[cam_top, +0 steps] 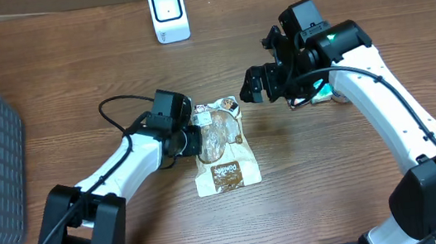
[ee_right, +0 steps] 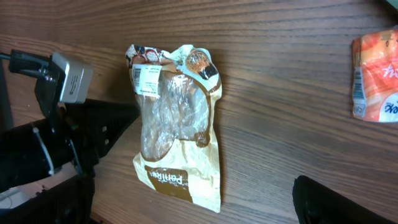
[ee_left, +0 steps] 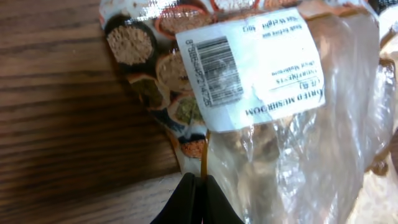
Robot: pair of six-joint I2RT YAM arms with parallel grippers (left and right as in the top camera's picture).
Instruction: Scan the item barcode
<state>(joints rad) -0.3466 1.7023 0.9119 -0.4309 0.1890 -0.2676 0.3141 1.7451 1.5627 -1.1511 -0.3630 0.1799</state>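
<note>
Found dried-mushroom bag (cam_top: 222,145) flat on wood-grain table (cam_top: 70,73), barcode label (ee_left: 249,62) facing up, its left edge pinched in fully closed left gripper (ee_left: 197,190). Noted clear, crinkled, glossy film over lumpy contents, printed brown-and-cream borders, white rectangular label. Logged right gripper (cam_top: 259,68) spread wide and empty, off bag's upper right, apart from it.

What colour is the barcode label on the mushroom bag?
White with black print; the barcode label on the mushroom bag shows best in the left wrist view.
</note>
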